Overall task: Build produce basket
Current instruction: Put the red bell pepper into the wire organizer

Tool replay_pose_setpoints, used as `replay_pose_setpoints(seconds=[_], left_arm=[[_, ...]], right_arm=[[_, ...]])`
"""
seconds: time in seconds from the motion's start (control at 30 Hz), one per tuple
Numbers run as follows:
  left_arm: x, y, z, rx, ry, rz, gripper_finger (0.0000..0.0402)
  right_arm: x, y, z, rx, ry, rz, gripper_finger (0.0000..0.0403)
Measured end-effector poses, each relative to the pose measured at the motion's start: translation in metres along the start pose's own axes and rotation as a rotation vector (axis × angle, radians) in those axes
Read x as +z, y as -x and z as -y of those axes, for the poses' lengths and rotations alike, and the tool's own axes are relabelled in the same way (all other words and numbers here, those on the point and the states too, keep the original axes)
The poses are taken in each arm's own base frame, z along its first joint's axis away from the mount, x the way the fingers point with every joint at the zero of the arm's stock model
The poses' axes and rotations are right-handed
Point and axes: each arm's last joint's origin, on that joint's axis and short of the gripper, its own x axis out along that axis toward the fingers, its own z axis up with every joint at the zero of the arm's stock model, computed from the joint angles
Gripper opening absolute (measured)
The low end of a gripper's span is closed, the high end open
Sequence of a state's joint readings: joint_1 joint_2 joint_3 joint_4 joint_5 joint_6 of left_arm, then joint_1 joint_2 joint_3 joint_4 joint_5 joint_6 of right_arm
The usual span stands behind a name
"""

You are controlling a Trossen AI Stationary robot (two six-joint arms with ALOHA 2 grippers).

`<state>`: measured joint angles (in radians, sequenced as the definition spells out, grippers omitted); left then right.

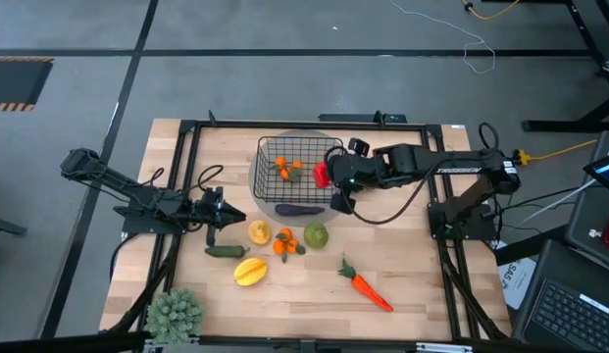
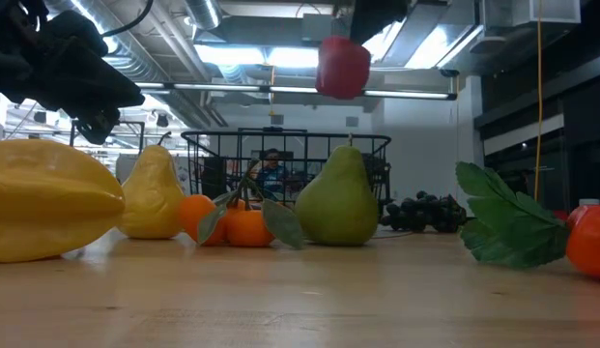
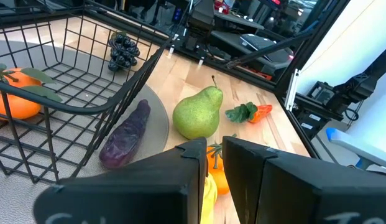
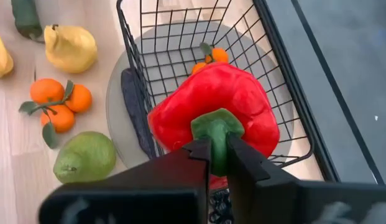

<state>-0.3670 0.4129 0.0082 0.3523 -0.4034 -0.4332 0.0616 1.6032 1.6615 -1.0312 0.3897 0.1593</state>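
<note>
Your right hand (image 4: 217, 155) pinches the red pepper (image 4: 214, 118) by its stem above the basket (image 4: 286, 118); clear the rim, lower, then release. Left hand (image 3: 211, 163), pressed nearly together, waits.

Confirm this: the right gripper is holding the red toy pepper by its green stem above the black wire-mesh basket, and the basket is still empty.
Not quite. The right gripper does hold the red toy pepper by its green stem over the black wire-mesh basket, but the basket is not empty: the high view and the right wrist view show small orange tangerines with green leaves already lying inside it.
</note>
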Motion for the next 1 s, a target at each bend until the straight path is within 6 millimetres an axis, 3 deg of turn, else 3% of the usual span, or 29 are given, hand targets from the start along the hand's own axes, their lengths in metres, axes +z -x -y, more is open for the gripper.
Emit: replay_pose_setpoints(seconds=[1.0], left_arm=[[0.0000, 0.0000, 0.0000, 0.000, 0.000, 0.000, 0.0041]], right_arm=[[0.0031, 0.0002, -0.0002, -0.005, 0.021, 0.032, 0.0029]])
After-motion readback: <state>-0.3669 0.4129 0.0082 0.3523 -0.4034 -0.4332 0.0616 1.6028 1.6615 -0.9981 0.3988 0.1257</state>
